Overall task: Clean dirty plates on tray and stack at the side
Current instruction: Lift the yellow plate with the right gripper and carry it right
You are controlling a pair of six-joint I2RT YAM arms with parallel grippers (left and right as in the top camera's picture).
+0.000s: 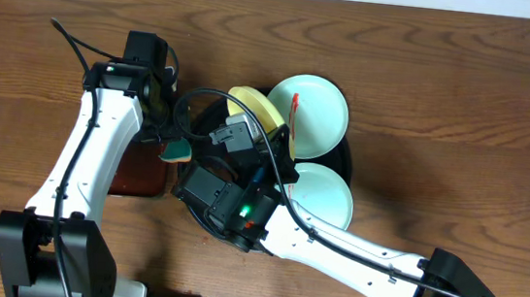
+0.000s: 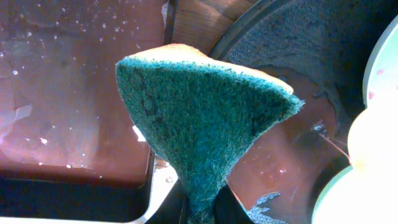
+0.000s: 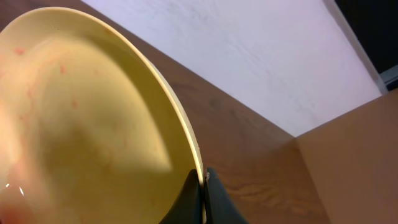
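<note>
Jaws of our right gripper (image 3: 203,193) pinch the rim of the yellow plate (image 3: 81,124), tilted over the round black tray (image 1: 346,158); our left gripper (image 2: 202,208) grasps the green sponge (image 2: 199,124) near its edge.

Tray (image 1: 348,160) mostly hidden beneath right arm (image 1: 333,248)

A yellow plate (image 3: 93,124) flecked faint red, mint plates (image 1: 319,115), one red-streaked, green sponge (image 2: 199,124), black tray (image 2: 298,43).
</note>
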